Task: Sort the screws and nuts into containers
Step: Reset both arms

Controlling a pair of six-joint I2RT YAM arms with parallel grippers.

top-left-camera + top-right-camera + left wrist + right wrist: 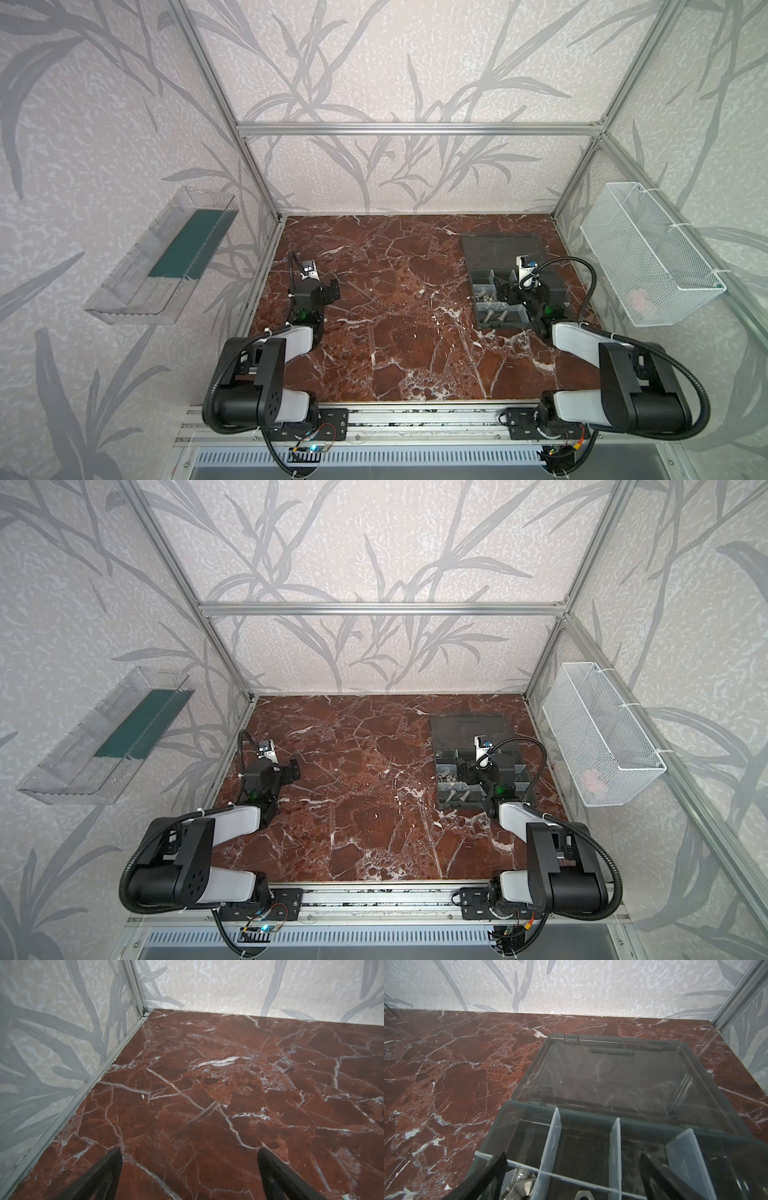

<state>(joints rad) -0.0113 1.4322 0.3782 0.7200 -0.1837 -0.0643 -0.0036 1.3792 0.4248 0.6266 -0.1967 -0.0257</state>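
The dark grey organiser box (482, 324) lies at the right of the marble table, with its lid (612, 1076) folded flat behind it. Pale dividers split it into the containers (583, 1142). Two silver screws (494, 319) lie in the near left compartment in both top views (455, 798). Behind them is a pile of small silver parts (485, 296). The right wrist view shows silver nuts (519, 1186) there, and one nut (584, 1195) in the adjoining compartment. My right gripper (572, 1154) hangs open over the box, holding nothing. My left gripper (189, 1149) is open over bare marble at the left (332, 291).
A clear plastic tray with a green strip (166, 257) hangs on the left wall. A white wire-mesh basket (648, 257) hangs on the right wall. Aluminium frame posts (266, 199) stand at the table's back corners. A tiny white crumb (143, 1096) lies near the left rail.
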